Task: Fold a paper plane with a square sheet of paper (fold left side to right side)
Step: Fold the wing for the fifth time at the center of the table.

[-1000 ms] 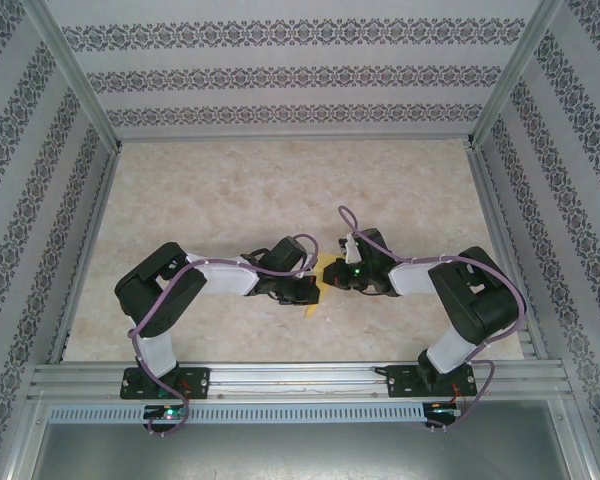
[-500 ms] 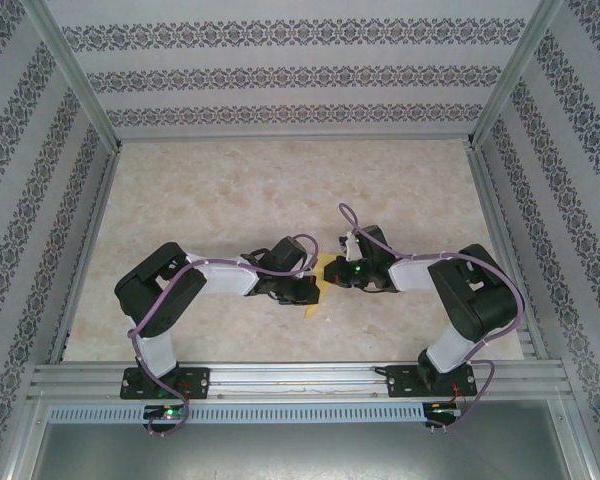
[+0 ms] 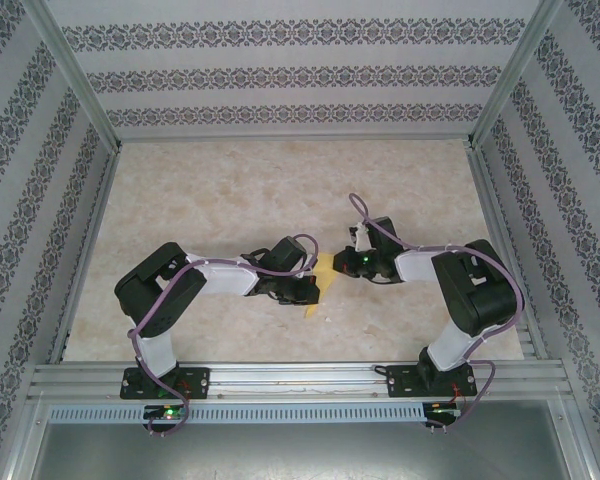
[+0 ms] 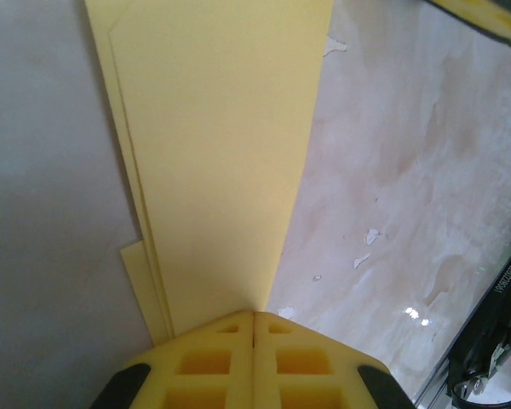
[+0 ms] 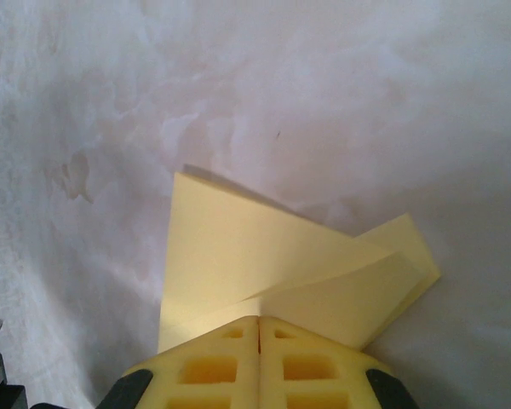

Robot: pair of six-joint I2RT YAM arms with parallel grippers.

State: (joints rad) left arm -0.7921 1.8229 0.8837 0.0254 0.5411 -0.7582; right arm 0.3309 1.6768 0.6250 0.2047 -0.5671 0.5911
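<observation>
The paper (image 3: 323, 272) lies flat in the tabletop's near half, long axis running near to far, with the left hand (image 4: 254, 319) at its left and, farther, the right hand (image 5: 259, 322) at its right, both pressed together, touching it.

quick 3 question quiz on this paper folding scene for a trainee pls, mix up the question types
1. True or false: the left claw and the right claw both have their jaws closed.
2. In the overhead view, where is the thin folded yellow sheet of paper? A) between the two claws B) left of both claws C) right of both claws
3. Fill in: in the right wrist view the paper shows ___ layers, not one flat sheet.
Key: 1 true; 2 A; 3 overlapping (folded)
</observation>
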